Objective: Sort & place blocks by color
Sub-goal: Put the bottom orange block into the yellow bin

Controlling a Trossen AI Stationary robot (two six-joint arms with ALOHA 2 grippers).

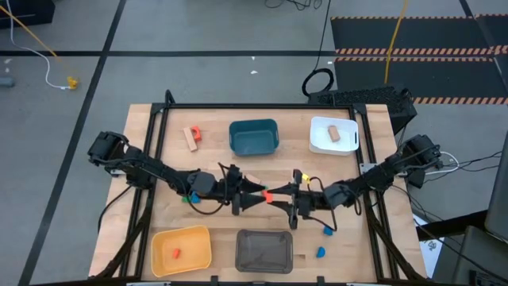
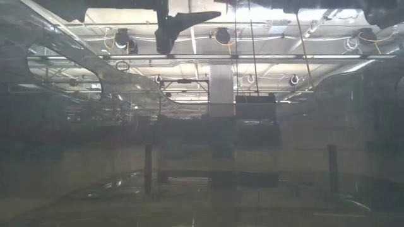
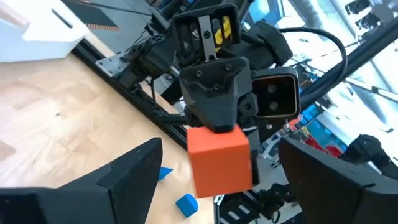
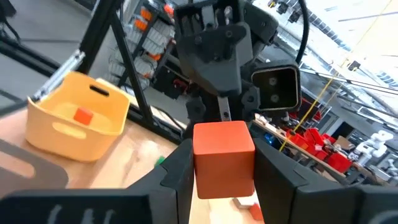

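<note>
Red-orange block: a cube, off the counter at its middle, clamped between the fingers of the right claw on two opposite faces. Shows no tilt in that grip.

Faces the left claw nose to nose. Spread wide, with one finger on each side of the cube and neither touching it; nothing held there.

Reads as a handover in mid-air between the two arms; which way it goes cannot be told from here. Judged by colour, belongs in the yellow bin at the front left, where another red-orange block already lies, so a pass to the left arm would make sense.

To do it well:
- Hold the right grip firm until the other side has the cube.
- Bring the left fingers onto the two free faces, square to them, not onto corners or onto the right fingers.
- Close fully, then open the right claw and draw it straight back, without a sideways drag that could twist the cube loose.
- Stay over the counter, so that a slip lands on wood and not on the floor.

Farther out: blue blocks on the counter near the right arm, a grey bin at the front centre, a teal bin at the back, and a white bin with a tan block in it.
</note>
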